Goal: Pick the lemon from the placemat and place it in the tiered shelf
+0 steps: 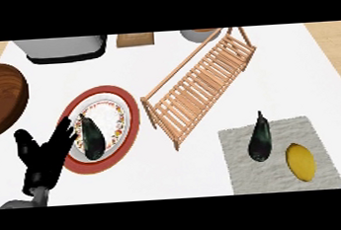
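Lemon [301, 162] sat untouched on the placemat [238, 160]; left hand [45, 153] rested open, right unseen. Best approached from above, clear of the eggplant [259, 137].

Lemon [301, 163] lies on the placemat [243, 172] beside an eggplant [259, 137].

The yellow lemon [301, 162] lies on the grey placemat [239, 172], apart from the slatted wooden tiered shelf [197, 85].
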Tool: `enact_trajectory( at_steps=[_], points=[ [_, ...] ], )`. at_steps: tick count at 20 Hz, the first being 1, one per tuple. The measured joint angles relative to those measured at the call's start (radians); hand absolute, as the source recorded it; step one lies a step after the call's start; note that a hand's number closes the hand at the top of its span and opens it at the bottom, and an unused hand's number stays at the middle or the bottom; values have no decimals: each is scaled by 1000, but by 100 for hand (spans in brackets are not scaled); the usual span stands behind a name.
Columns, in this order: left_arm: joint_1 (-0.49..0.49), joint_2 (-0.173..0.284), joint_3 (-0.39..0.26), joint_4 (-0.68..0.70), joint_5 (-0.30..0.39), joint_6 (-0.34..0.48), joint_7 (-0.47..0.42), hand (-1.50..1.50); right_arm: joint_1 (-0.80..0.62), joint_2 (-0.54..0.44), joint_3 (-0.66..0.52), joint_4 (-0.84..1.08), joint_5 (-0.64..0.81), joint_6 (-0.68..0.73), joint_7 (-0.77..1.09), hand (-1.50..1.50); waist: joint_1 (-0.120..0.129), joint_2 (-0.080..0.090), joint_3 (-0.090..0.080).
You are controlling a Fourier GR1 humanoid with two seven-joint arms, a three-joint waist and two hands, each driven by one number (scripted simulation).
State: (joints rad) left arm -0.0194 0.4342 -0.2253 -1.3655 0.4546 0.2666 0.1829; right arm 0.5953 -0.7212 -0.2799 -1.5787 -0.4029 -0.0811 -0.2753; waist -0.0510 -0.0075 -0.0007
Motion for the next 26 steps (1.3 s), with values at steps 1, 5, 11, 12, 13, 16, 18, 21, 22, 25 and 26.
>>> enact_trajectory(
  at_steps=[1,5,11,12,13,16,18,21,22,25,26],
  points=[
    [-5,-5,-1,4,-2,-1,2,0,39,-6,-12,-50,-7,16,13,-150,4,1,0],
    [-7,2,10,7,0,-29,6,0,162,-49,-52,-240,-18,55,121,-150,17,3,-1],
    [-29,-9,14,26,-14,-52,10,0,175,-97,-47,-444,48,-29,419,-150,41,7,-1],
    [-34,-10,18,32,-15,-58,10,0,167,-98,-43,-467,65,-50,471,-150,44,8,-1],
    [-44,-15,18,45,-17,-63,10,0,148,-107,-33,-488,83,-74,529,-150,47,8,-1],
    [-51,-13,26,47,-21,-73,16,0,101,-124,9,-550,155,-142,698,-150,55,9,0],
    [-50,-21,24,43,-29,-72,18,0,72,-134,50,-582,217,-178,798,-150,58,10,0],
    [-52,-31,29,44,-37,-74,15,0,-23,-159,118,-589,284,-208,959,-150,66,11,0],
    [-55,-37,31,46,-42,-71,19,0,-50,-156,138,-577,300,-202,989,-150,65,10,0],
    [-47,-44,29,25,-51,-75,31,0,-144,-159,220,-546,363,-191,1088,-150,68,10,1],
    [-48,-45,36,36,-51,-84,23,0,-167,-155,248,-543,386,-183,1114,-150,66,10,1]
  ],
)
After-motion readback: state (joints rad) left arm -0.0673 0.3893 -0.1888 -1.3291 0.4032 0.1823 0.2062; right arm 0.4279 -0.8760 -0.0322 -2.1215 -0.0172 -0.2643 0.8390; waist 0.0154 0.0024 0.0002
